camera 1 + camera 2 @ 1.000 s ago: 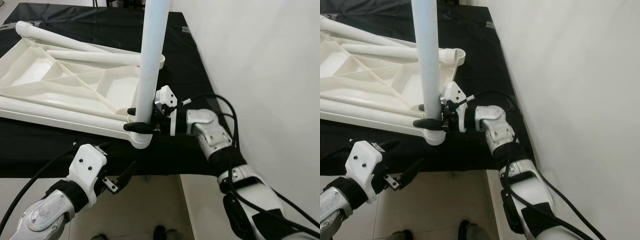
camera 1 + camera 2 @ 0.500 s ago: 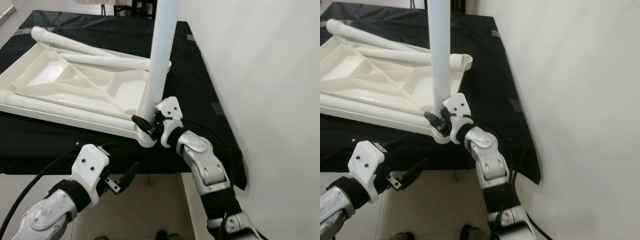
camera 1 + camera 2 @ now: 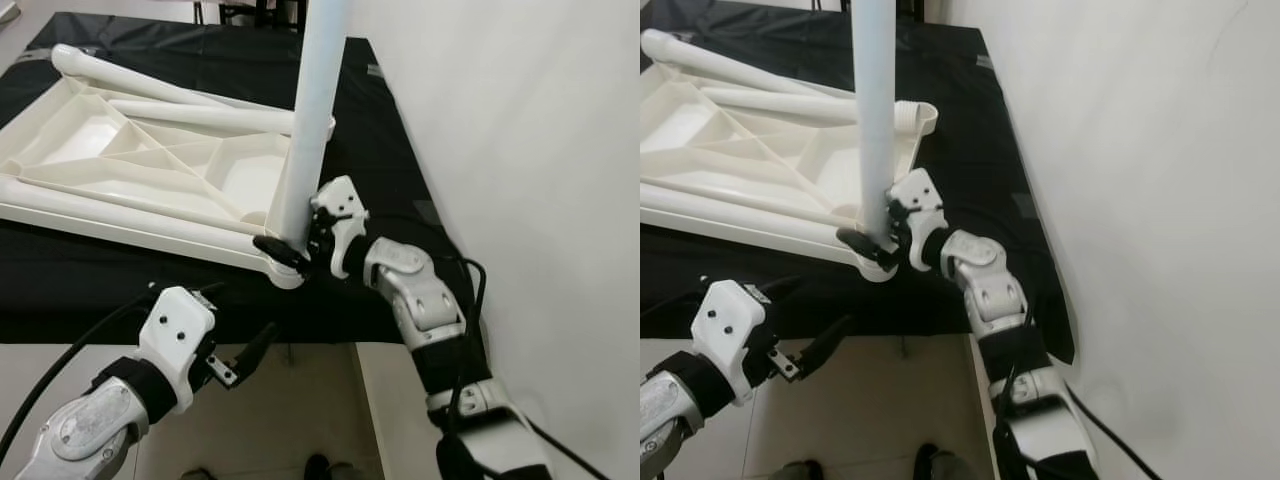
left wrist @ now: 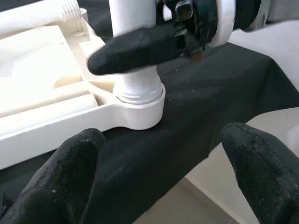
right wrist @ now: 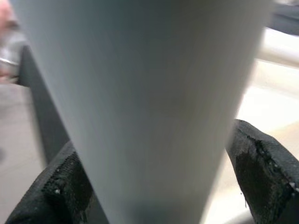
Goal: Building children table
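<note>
Here right gripper [image 3: 285, 250] jaws open around upright table leg [image 3: 310, 120]; left gripper [image 3: 245, 355] jaws wide.

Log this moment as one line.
right claw: open around upright white plastic table leg | left claw: open, idle | white upturned tabletop

1. I see the upright leg [image 3: 312, 110] rising from the corner socket [image 4: 139, 105] of the upturned tabletop [image 3: 120, 170] – my right gripper [image 3: 290, 252] is open around its base, blocking that corner.
2. The wall [image 3: 520, 150] crowds the right side; little room there.
3. My left gripper [image 3: 250, 352] hangs spread in open space below the black cloth's [image 3: 380, 140] near edge.
4. Two loose legs [image 3: 190, 112] lie across the tray's far side.
</note>
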Motion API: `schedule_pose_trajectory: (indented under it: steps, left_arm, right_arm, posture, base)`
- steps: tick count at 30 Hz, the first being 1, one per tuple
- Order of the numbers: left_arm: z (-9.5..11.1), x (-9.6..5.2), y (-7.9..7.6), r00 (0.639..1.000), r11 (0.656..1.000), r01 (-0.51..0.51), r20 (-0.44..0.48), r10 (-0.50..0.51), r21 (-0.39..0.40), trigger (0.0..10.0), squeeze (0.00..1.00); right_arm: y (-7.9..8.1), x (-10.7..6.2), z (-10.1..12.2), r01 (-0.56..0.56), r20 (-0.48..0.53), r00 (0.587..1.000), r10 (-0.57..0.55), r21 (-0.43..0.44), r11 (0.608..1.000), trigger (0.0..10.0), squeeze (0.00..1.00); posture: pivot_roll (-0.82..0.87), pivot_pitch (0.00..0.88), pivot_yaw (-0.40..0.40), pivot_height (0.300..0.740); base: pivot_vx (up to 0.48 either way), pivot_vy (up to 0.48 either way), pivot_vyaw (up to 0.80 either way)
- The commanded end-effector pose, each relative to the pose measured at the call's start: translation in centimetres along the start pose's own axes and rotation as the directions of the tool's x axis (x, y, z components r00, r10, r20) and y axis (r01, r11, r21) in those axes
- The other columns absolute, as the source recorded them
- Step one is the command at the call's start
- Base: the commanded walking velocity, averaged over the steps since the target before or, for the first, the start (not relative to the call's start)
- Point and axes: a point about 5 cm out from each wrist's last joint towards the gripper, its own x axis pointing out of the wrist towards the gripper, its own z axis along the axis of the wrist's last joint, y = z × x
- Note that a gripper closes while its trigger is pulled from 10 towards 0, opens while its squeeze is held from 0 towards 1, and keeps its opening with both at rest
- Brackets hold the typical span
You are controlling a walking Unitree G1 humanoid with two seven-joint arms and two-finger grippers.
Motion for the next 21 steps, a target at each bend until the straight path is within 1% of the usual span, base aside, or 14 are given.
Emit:
schedule_pose_trajectory:
  steps: [1,2,3,4,5,6,7,8,11,13,15,17,19,21]
  left_arm:
    - [-0.3,-0.1,-0.3,1.000,1.000,0.007,-0.019,-0.007,-0.004,10.0,0.00]
    - [-0.3,-0.1,-0.3,1.000,1.000,0.007,-0.019,-0.007,-0.004,10.0,0.00]
    - [-0.3,-0.2,-0.3,1.000,1.000,0.007,-0.019,-0.007,-0.005,10.0,0.00]
    - [-0.3,-0.2,-0.3,1.000,1.000,0.007,-0.019,-0.007,-0.005,10.0,0.00]
    - [-0.3,-0.2,-0.3,1.000,1.000,0.006,-0.020,-0.007,-0.005,10.0,0.00]
    - [-0.3,-0.2,-0.4,1.000,1.000,0.006,-0.020,-0.007,-0.007,10.0,0.00]
    - [-0.3,-0.2,-0.4,1.000,1.000,0.006,-0.020,-0.007,-0.008,10.0,0.00]
    - [-0.3,-0.2,-0.4,1.000,1.000,0.006,-0.020,-0.007,-0.008,10.0,0.00]
    - [-0.3,-0.2,-0.5,1.000,1.000,0.004,-0.022,-0.004,-0.010,10.0,0.00]
    - [-0.3,-0.2,-0.5,1.000,1.000,0.004,-0.022,-0.004,-0.010,10.0,0.00]
    - [-0.4,-0.2,-0.4,1.000,1.000,0.001,-0.024,-0.001,-0.011,10.0,0.00]
    - [-0.4,-0.2,-0.4,1.000,1.000,-0.001,-0.024,0.000,-0.012,10.0,0.00]
    - [-0.4,-0.3,-0.4,1.000,1.000,-0.003,-0.023,0.003,-0.013,10.0,0.00]
    - [-0.3,-0.3,-0.4,1.000,1.000,-0.004,-0.022,0.003,-0.014,10.0,0.00]
  right_arm:
    - [0.2,0.4,0.6,-0.114,0.039,0.993,0.114,-0.010,0.993,10.0,0.00]
    - [0.2,0.4,0.6,-0.114,0.039,0.993,0.114,-0.010,0.993,10.0,0.00]
    - [0.1,0.6,0.9,-0.151,0.049,0.987,0.151,-0.008,0.989,10.0,0.00]
    - [0.1,0.6,0.9,-0.151,0.049,0.987,0.151,-0.008,0.989,10.0,0.00]
    - [-0.1,0.6,1.1,-0.183,0.054,0.982,0.184,-0.011,0.983,10.0,0.00]
    - [-0.1,0.7,1.3,-0.237,0.061,0.970,0.237,0.000,0.972,3.7,0.00]
    - [-0.1,0.7,1.4,-0.272,0.066,0.960,0.271,0.007,0.962,0.0,0.00]
    - [-0.1,0.7,1.4,-0.272,0.066,0.960,0.271,0.007,0.962,0.0,0.00]
    - [-0.5,0.3,1.8,-0.346,0.088,0.935,0.343,0.024,0.938,0.0,0.00]
    - [-0.5,0.3,1.8,-0.346,0.088,0.935,0.343,0.024,0.938,0.0,0.00]
    - [-1.0,0.0,2.0,-0.384,0.094,0.920,0.380,0.024,0.923,0.0,0.00]
    - [-1.1,-0.2,1.9,-0.397,0.090,0.915,0.394,0.023,0.917,0.0,0.00]
    - [-1.4,-0.6,1.5,-0.395,0.079,0.917,0.392,0.026,0.918,0.0,0.00]
    - [-1.7,-1.1,0.8,-0.359,0.063,0.932,0.357,0.025,0.933,0.0,0.00]
  posture:
    - [0.18,0.237,-0.162,0.740]
    - [0.18,0.237,-0.162,0.740]
    - [0.18,0.238,-0.161,0.740]
    - [0.18,0.238,-0.161,0.740]
    - [0.18,0.239,-0.160,0.740]
    - [0.19,0.240,-0.160,0.740]
    - [0.19,0.240,-0.160,0.740]
    - [0.19,0.240,-0.160,0.740]
    - [0.19,0.243,-0.168,0.740]
    - [0.19,0.243,-0.168,0.740]
    - [0.18,0.243,-0.171,0.740]
    - [0.17,0.245,-0.170,0.740]
    - [0.17,0.247,-0.170,0.740]
    - [0.16,0.251,-0.170,0.740]
  base:
    - [0.000,0.000,0.00]
    - [0.000,0.000,0.00]
    - [0.000,0.000,0.00]
    - [0.000,0.000,0.00]
    - [0.000,0.000,0.00]
    - [0.000,0.000,0.00]
    - [0.000,0.000,0.00]
    - [0.000,0.000,0.00]
    - [0.000,0.000,0.00]
    - [0.000,0.000,0.00]
    - [0.000,0.000,0.00]
    - [0.000,0.000,0.00]
    - [0.000,0.000,0.00]
    - [0.000,0.000,0.00]
